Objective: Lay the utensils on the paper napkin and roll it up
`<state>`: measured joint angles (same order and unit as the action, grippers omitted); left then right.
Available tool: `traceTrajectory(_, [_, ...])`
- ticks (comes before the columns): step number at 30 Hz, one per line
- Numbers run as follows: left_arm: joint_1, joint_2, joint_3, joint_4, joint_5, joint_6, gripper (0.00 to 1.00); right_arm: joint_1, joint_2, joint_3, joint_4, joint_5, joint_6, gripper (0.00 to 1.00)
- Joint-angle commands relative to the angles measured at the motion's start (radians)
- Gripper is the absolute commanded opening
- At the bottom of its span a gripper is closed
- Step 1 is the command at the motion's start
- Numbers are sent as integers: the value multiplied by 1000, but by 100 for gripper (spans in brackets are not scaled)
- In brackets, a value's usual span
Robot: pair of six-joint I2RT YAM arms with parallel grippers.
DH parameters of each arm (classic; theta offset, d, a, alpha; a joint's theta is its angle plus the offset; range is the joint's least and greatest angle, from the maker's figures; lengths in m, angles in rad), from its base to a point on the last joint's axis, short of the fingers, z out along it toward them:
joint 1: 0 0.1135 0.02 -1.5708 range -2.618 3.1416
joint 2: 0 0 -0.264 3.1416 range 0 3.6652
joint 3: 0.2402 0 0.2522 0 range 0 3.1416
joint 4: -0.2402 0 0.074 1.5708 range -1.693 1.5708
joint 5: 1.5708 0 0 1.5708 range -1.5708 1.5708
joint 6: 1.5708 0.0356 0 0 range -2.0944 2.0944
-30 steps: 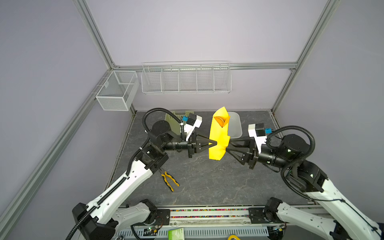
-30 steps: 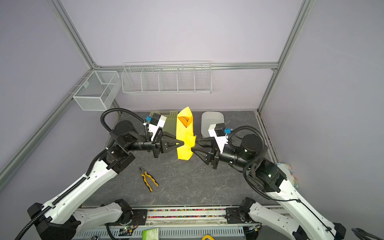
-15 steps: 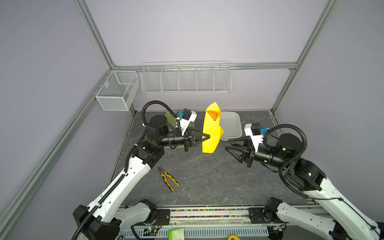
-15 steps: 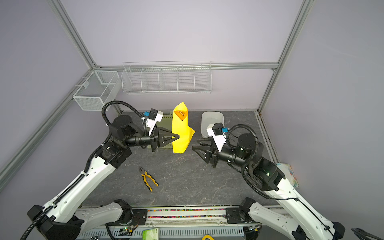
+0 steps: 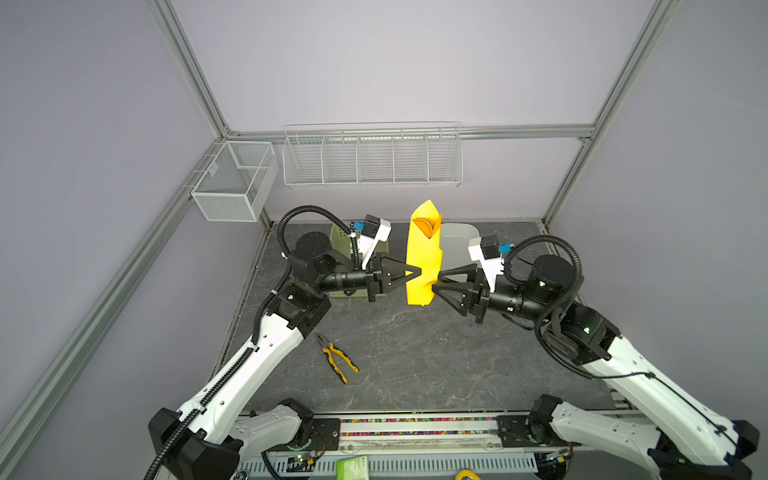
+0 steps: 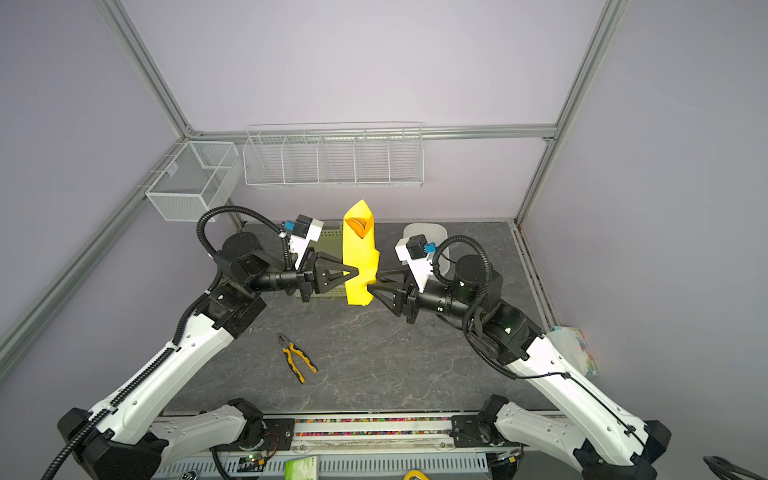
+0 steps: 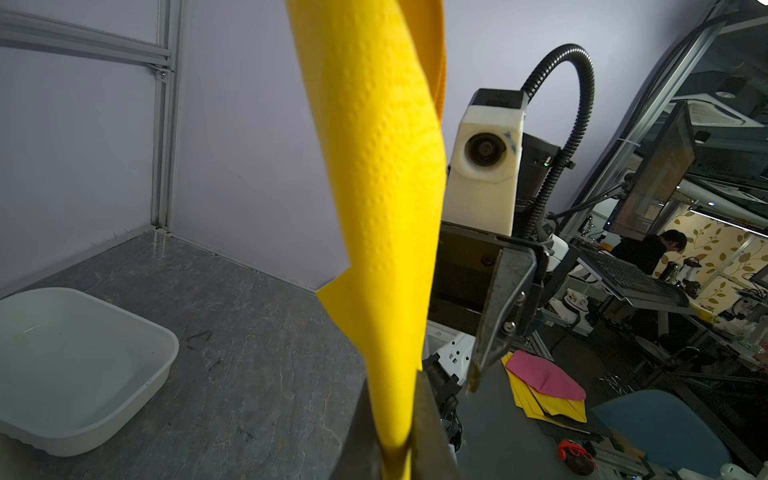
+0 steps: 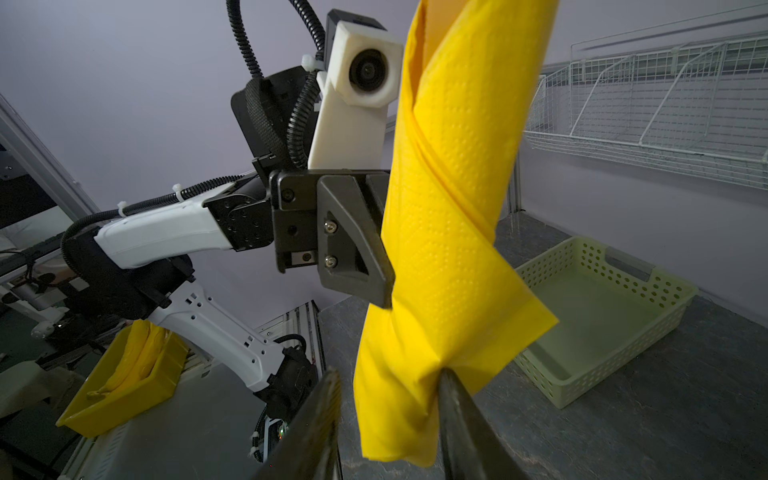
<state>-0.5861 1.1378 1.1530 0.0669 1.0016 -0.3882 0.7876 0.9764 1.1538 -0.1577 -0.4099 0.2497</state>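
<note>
Rolled paper napkin [image 5: 424, 253] held upright in the air.
My left tool [image 5: 419, 272] clamps its soft, light middle; my right tool [image 5: 436, 281] stands open around the limp lower end. I'd grip where the utensils [image 5: 424, 226] stiffen it.

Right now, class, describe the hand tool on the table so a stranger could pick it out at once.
Start at the grey marbled tabletop. Near its front left lie the pliers. Unlike the yellow napkin roll held upright above, they lie flat, with yellow-and-black handles.
</note>
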Motion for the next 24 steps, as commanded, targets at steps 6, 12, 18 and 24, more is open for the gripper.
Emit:
traceTrajectory(6, [3,-1,-18,74,38,-43,0,-3,17,33,33,9,-7,42])
traceTrajectory(12, [3,-3,-19,74,37,-43,0,-3,-6,27,20,76,-30,43])
traceTrajectory(18, [3,6,-16,92,45,-57,0,-3,19,41,57,-27,-21,38])
traceTrajectory(24, [2,16,-16,133,66,-87,0,-2,53,48,80,-109,-10,36])
